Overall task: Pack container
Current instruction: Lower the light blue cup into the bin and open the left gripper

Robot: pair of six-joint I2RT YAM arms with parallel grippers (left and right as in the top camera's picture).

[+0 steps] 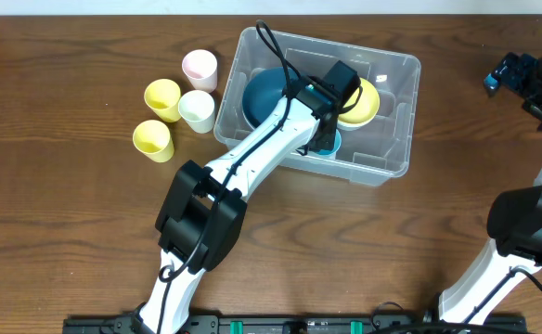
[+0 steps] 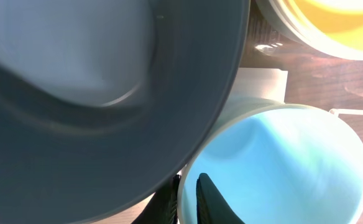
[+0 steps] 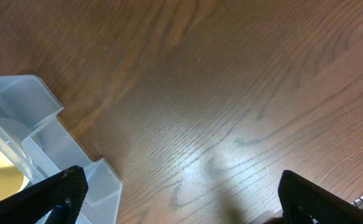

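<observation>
Lit brightly and evenly from above. Sharp overhead, with small glints on the container (image 1: 404, 130) rim and only faint shadows. Clear enough at the left wrist, showing the dark bowl (image 2: 76, 143) and pale blue cup (image 2: 281, 168). Washed with white glare on the table (image 3: 219, 165) at the right wrist.
</observation>
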